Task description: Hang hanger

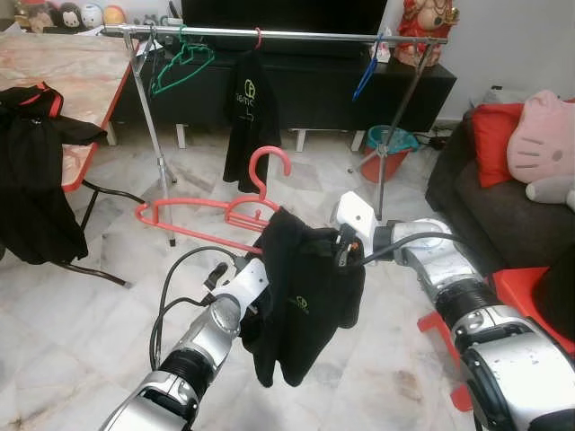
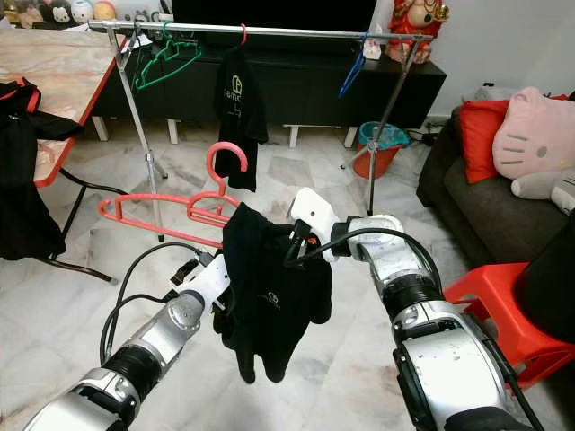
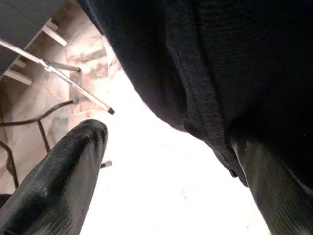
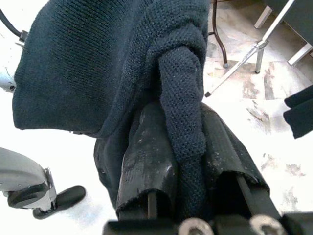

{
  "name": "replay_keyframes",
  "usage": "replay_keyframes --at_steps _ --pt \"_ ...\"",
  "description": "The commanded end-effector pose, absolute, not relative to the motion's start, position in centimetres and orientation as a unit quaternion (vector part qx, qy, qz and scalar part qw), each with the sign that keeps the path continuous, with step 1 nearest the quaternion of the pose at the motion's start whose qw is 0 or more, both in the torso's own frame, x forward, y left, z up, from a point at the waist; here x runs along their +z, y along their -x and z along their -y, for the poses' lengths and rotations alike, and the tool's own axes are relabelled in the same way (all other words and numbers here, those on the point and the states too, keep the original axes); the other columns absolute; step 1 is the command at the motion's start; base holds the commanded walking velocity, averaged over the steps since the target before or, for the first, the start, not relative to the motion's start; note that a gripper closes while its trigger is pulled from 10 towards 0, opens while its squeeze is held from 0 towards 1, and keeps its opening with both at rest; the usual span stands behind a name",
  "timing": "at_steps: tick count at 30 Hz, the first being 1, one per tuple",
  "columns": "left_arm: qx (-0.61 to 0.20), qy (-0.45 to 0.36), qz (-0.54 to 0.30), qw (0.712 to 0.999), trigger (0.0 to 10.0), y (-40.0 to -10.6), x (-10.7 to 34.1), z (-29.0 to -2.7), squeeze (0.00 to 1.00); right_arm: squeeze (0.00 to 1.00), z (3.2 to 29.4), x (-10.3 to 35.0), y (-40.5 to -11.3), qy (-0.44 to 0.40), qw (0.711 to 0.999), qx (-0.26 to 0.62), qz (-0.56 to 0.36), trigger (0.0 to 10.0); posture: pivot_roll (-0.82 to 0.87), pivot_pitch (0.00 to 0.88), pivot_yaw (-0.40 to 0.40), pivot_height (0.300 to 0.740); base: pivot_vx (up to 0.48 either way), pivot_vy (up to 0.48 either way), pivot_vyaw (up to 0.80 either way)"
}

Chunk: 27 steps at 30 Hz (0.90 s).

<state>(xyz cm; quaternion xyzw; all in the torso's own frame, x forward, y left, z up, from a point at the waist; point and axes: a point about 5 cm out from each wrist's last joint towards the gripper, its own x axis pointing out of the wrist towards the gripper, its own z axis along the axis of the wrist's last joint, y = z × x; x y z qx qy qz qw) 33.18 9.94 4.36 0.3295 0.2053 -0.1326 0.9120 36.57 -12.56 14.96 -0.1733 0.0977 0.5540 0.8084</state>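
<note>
Right tool (image 4: 188, 161) is pinching a fold of the black shirt (image 1: 301, 296), fingers (image 4: 146, 161) pressed together on the knit. Left tool (image 3: 161, 171) is sitting spread under the shirt, one finger (image 3: 58, 181) in free air, the other against or behind the cloth; can't tell if it's actually bearing any load. Red hanger (image 1: 225, 211) is poking out of the shirt toward the rack, hook (image 1: 269, 162) up, one bare arm sticking out to the robot's left. The shirt is bunching on one end rather than sitting across both shoulders. Rail (image 1: 287, 34) is well apart and higher, already carrying a green hanger (image 1: 180, 58), another black shirt (image 1: 250, 108) and a blue hanger (image 1: 367, 76). Risks, as I'm judging them: the grip is on the hanger's covered arm through the fabric, so the hanger could be sliding out or swinging on the lift. The off-centre load could be tipping the hook away from the rail. The bare arm could be snagging the rack leg (image 1: 157, 144). The free gap between the hung shirt and the blue hanger looks like the safest target.
</note>
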Motion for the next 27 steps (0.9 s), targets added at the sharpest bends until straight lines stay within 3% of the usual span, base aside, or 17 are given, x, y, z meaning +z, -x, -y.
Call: replay_keyframes --at_steps 1,8,13,17,22,27 --pt "-0.164 -0.275 -0.204 0.925 10.0 -33.1 4.7 -8.5 0.00 0.00 12.8 15.9 -36.9 0.166 0.817 0.547 -0.071 0.0 -0.04 0.000 -0.137 0.732 0.000 0.000 0.00" --pt "-0.273 -0.125 -0.182 0.936 10.0 -32.0 5.8 -5.6 0.00 0.00 12.7 15.7 -36.8 0.163 0.820 0.543 -0.072 0.0 -0.04 0.000 -0.132 0.732 0.000 0.000 0.00" --pt "-0.222 -0.053 -0.179 0.957 10.0 -32.8 6.7 -5.4 0.00 0.00 12.2 15.1 -36.6 0.154 0.819 0.548 -0.074 0.0 -0.03 0.000 -0.133 0.732 0.000 0.000 0.00" --pt "-0.218 -0.053 -0.189 0.956 10.0 -32.9 6.6 -5.1 0.00 0.00 12.1 15.0 -36.5 0.150 0.819 0.549 -0.074 0.0 -0.04 0.000 -0.131 0.732 0.000 0.000 0.00" --pt "-0.237 -0.151 -0.233 0.931 10.0 -31.9 4.9 -3.5 0.00 0.00 11.9 15.2 -36.6 0.141 0.823 0.545 -0.068 0.0 -0.04 0.000 -0.130 0.732 0.000 0.000 0.00" --pt "-0.255 -0.187 -0.242 0.917 10.0 -31.3 4.3 -2.5 0.00 0.00 11.9 15.3 -36.6 0.139 0.825 0.544 -0.065 0.0 -0.05 0.000 -0.125 0.732 0.000 0.000 0.00"
